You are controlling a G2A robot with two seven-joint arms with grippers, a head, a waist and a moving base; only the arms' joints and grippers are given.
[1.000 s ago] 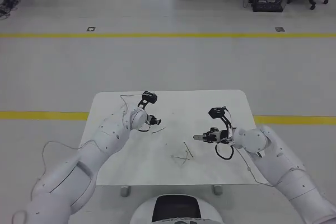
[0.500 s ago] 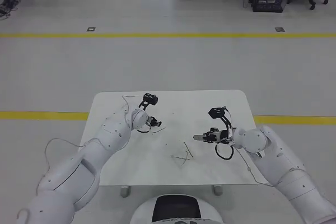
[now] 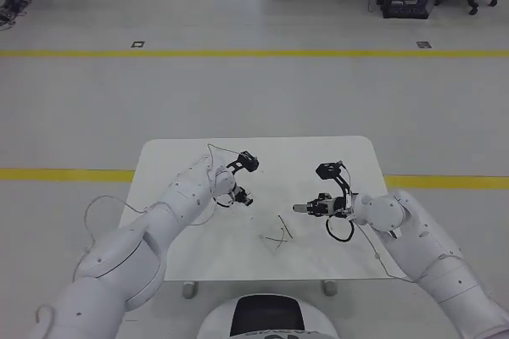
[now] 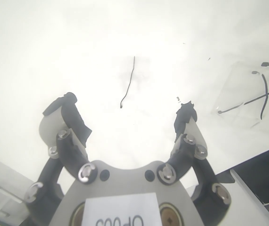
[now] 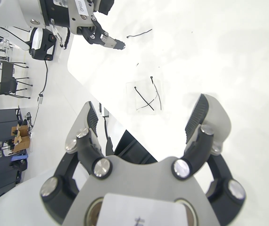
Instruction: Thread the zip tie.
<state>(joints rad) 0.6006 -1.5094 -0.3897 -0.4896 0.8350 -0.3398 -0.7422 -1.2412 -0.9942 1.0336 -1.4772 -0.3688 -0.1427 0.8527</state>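
Observation:
A single black zip tie (image 4: pixel 132 74) lies flat on the white table (image 3: pixel 170 169); the right wrist view shows the tie (image 5: pixel 140 34) too. My left gripper (image 4: pixel 127 105) hovers open just short of the tie's near end, its fingers empty. In the top view the left gripper (image 3: pixel 242 199) is left of the table's middle. A few more black zip ties (image 5: pixel 143 98) lie crossed on a clear sheet (image 5: pixel 130 88) near the front edge; from above these crossed ties (image 3: pixel 280 233) sit between the arms. My right gripper (image 5: pixel 146 109) stands open and empty to their right.
The table's front edge (image 5: pixel 96 97) runs close to the clear sheet. Small dark specks (image 4: pixel 178 98) dot the tabletop near the left gripper. A cable (image 3: pixel 102 208) hangs from the left arm over the table's left side.
My left gripper has swung right and nearer the table's middle, ending beside the lone zip tie. The right arm has kept still.

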